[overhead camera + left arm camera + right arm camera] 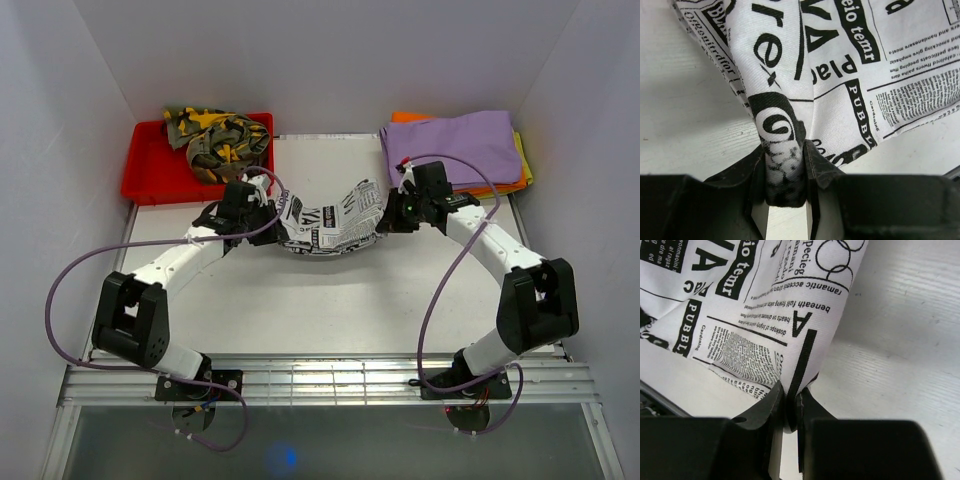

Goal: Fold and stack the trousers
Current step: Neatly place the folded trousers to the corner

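Trousers (330,225) sag between my left pincer (784,170) and right pincer (791,405), each clamped on cloth; fold looks unfinished, stacking on the pile (455,150) not yet done.

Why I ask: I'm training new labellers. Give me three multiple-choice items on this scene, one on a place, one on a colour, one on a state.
1. Where does the red bin sit?
A) at the far left of the table
B) at the far right
C) between the arm bases

2. What colour is the top garment of the folded stack?
A) green
B) black
C) purple

3. What state are the newspaper-print trousers in?
A) folded on the stack
B) pinched by both grippers, sagging between them
C) lying in the bin

Answers:
1 A: the top view shows the bin at the far left corner.
2 C: a purple garment lies uppermost.
3 B: the left gripper and the right gripper are each shut on the cloth in their wrist views.
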{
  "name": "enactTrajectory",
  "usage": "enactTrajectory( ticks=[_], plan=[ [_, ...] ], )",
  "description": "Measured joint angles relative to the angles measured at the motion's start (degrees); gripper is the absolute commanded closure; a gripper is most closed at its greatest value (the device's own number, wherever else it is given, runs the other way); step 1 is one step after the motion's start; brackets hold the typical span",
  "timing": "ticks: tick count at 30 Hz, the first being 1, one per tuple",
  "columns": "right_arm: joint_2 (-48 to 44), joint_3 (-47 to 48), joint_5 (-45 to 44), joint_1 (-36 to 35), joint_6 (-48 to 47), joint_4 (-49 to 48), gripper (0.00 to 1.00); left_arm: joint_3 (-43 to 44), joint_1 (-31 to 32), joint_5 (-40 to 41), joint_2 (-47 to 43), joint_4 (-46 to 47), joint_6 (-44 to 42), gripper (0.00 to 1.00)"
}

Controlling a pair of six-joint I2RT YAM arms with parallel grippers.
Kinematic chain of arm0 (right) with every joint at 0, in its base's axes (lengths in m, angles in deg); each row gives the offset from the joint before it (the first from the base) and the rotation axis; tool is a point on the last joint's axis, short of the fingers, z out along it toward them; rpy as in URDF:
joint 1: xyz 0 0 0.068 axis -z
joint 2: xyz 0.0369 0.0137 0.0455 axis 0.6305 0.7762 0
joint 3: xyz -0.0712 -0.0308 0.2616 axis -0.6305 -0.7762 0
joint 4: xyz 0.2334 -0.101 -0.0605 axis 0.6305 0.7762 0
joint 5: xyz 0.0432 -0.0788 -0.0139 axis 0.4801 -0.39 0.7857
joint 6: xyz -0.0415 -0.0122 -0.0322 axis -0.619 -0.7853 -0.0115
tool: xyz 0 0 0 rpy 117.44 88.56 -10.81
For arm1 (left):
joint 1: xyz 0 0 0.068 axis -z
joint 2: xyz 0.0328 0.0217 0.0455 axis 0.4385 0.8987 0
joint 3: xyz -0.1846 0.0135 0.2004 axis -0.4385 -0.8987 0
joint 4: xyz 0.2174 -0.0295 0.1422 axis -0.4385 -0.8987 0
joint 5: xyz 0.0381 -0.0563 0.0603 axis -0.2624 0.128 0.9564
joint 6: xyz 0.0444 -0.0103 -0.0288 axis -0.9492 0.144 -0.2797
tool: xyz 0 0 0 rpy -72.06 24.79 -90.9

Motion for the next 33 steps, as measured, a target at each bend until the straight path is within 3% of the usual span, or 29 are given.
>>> enactTrajectory(
  ticks=[11, 19, 28, 33],
  plan=[
    [-2.7, 9.1, -9.4, -4.1, -17.5, 5.9, 0.92, 4.7, 6.9, 8.5, -3.3, -1.1, -7.6, 1.00],
    [-2.6, 22.3, -10.8, 2.2, -28.1, 6.0, 0.92, 19.6, 9.0, 9.2, 0.3, 5.9, -10.0, 1.00],
    [8.5, 43.0, -8.9, 17.3, -35.3, 4.1, 0.92, 45.1, 13.0, 7.6, 24.5, 19.3, -10.6, 1.00],
    [15.1, 46.7, -8.0, 24.7, -39.1, 1.9, 0.92, 56.8, 16.2, 5.7, 39.1, 27.4, -9.4, 1.00]
  ],
)
